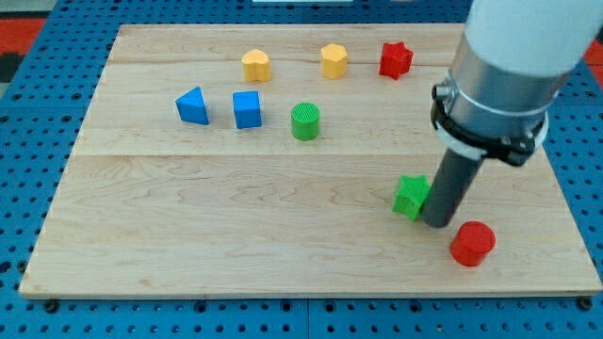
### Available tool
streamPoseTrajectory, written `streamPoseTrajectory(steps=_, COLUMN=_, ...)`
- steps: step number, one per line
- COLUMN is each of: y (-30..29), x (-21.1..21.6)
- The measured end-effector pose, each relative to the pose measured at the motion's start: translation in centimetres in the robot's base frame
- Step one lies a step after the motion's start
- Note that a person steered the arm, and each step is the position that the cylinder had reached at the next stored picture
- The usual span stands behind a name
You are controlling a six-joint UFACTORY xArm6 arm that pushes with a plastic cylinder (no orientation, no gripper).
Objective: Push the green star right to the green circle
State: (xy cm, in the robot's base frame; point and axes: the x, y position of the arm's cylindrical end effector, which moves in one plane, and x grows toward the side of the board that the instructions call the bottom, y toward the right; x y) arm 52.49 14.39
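The green star point(411, 196) lies at the board's lower right. My tip point(436, 223) rests against the star's right side, between it and the red circle point(472, 244). The rod hides part of the star's right edge. The green circle point(305, 121) stands up and to the left of the star, near the board's middle, well apart from it.
A blue triangle point(192, 105) and a blue cube point(247, 109) sit left of the green circle. Two yellow blocks point(255, 65) point(334, 60) and a red star point(396, 60) line the top of the wooden board point(188, 226).
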Motion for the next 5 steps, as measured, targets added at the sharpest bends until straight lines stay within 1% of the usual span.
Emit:
streamPoseTrajectory(steps=1, y=-2.1, x=-3.1)
streamPoseTrajectory(steps=2, y=-0.4, x=1.1)
streamPoseTrajectory(steps=3, y=-4.1, x=-0.2)
streamPoseTrajectory(steps=4, y=-4.3, x=-4.7)
streamPoseTrajectory(steps=5, y=-4.3, x=-8.2)
